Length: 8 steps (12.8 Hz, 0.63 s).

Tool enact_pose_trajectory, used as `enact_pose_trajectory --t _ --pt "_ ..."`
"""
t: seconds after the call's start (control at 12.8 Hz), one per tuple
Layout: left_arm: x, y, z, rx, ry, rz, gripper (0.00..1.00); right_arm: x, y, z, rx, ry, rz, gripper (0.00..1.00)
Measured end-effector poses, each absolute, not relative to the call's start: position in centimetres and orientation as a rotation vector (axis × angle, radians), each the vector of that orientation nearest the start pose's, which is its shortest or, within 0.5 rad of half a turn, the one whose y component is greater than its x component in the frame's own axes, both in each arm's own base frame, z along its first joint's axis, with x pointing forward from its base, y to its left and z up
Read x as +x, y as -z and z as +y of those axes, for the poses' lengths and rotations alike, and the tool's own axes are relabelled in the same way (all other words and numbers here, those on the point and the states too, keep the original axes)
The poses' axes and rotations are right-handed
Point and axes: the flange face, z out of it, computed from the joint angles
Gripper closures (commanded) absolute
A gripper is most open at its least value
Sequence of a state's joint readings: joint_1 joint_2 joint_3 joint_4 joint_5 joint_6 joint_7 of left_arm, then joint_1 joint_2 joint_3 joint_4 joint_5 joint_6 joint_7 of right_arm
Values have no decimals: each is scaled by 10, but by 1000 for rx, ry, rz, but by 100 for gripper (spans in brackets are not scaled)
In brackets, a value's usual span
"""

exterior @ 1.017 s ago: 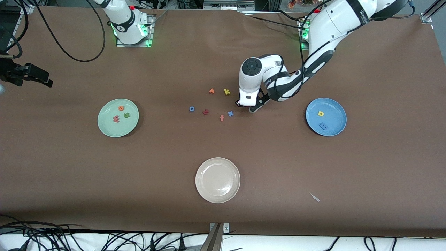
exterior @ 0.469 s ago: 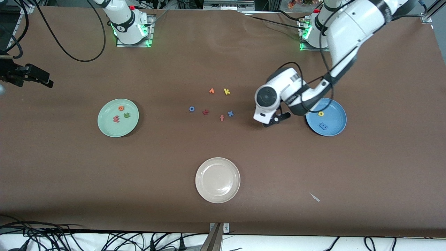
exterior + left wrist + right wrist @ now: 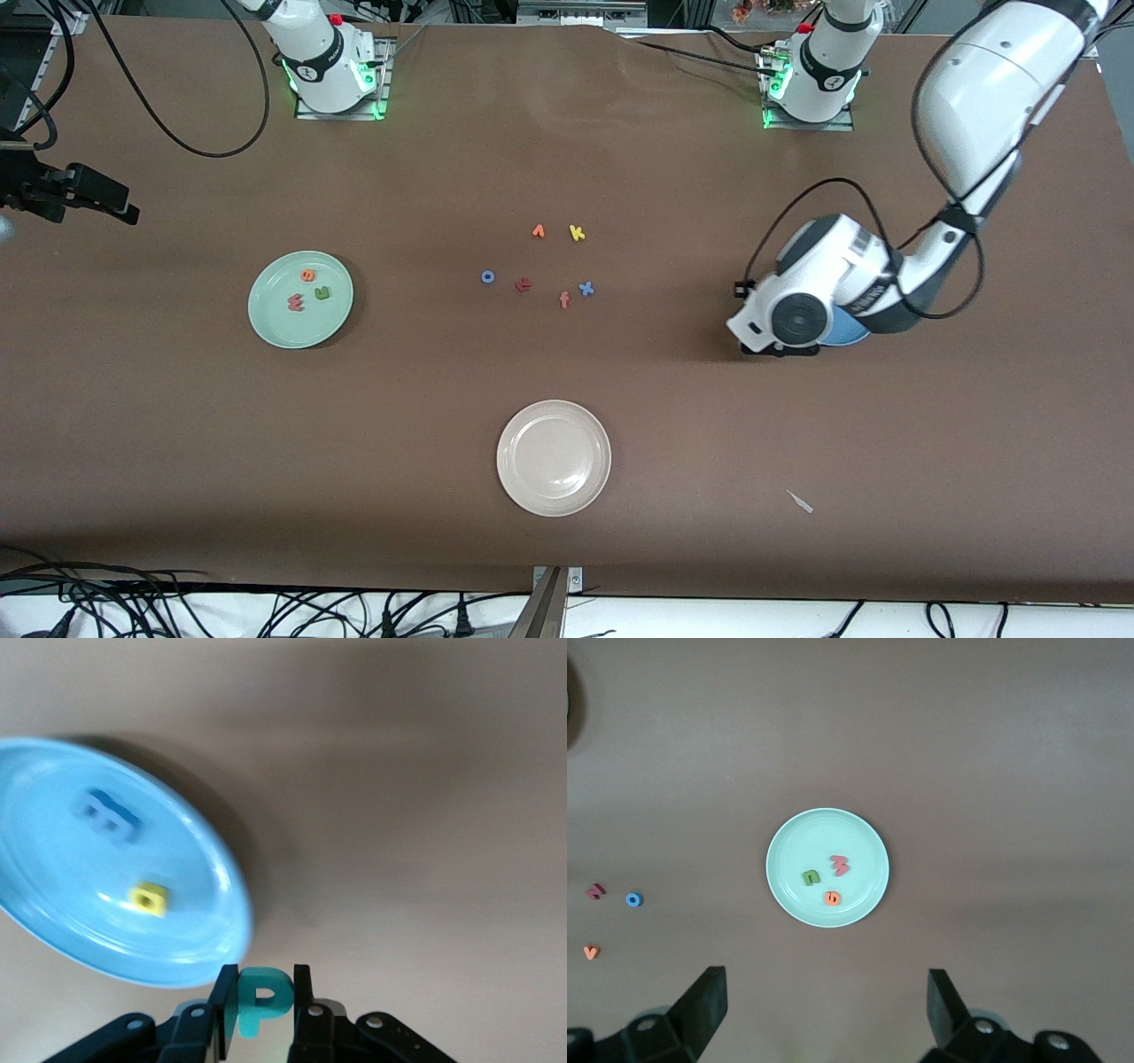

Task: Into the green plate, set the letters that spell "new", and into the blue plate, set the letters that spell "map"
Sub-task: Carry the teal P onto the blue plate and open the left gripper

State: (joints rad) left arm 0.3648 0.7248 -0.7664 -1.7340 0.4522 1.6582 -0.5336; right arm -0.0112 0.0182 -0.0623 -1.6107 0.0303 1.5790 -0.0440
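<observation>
Teal foam, the p [image 3: 259, 998], sits clamped between the fingers of the left tool [image 3: 259, 1010], low in the middle of the left wrist frame. That tool hangs at the edge of the blue plate [image 3: 213, 930], with the plate filling the frame's left half; the blue m [image 3: 110, 814] and yellow a [image 3: 148, 897] already lie in it.

To finish this step well, I judge the tool should travel a little more until the p is clearly over the plate's floor, not its raised rim, then come low before letting go, so the light foam does not bounce out or land on the two letters there.

In the front view the left arm sweeps down from the upper right of the frame, elbow high, its wrist folded over the plate at right of centre, which it almost wholly hides.

Mint-green plate [image 3: 262, 330] at left centre holds the n [image 3: 322, 293], e [image 3: 307, 275] and w [image 3: 296, 304]. The right tool [image 3: 824, 1005] waits, fingers spread wide and empty, high over the green plate.
</observation>
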Motion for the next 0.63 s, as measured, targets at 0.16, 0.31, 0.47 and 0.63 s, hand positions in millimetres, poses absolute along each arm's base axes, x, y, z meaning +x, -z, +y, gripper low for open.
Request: enact_pose_trajectory --t 0.16,0.31,0.47,0.63 --pt "579 -211 -111 -2868 -867 251 79 558 -596 -38 -3108 -75 48 0" --pt "580 -201 -80 -2868 -928 393 54 558 -596 -38 -3108 -75 49 0" --pt "580 -198 -76 -2865 -946 462 0 558 -596 -38 -3109 -75 49 0" --pt "579 -198 -78 -2857 -956 527 0 558 -596 -38 -3111 -75 49 0"
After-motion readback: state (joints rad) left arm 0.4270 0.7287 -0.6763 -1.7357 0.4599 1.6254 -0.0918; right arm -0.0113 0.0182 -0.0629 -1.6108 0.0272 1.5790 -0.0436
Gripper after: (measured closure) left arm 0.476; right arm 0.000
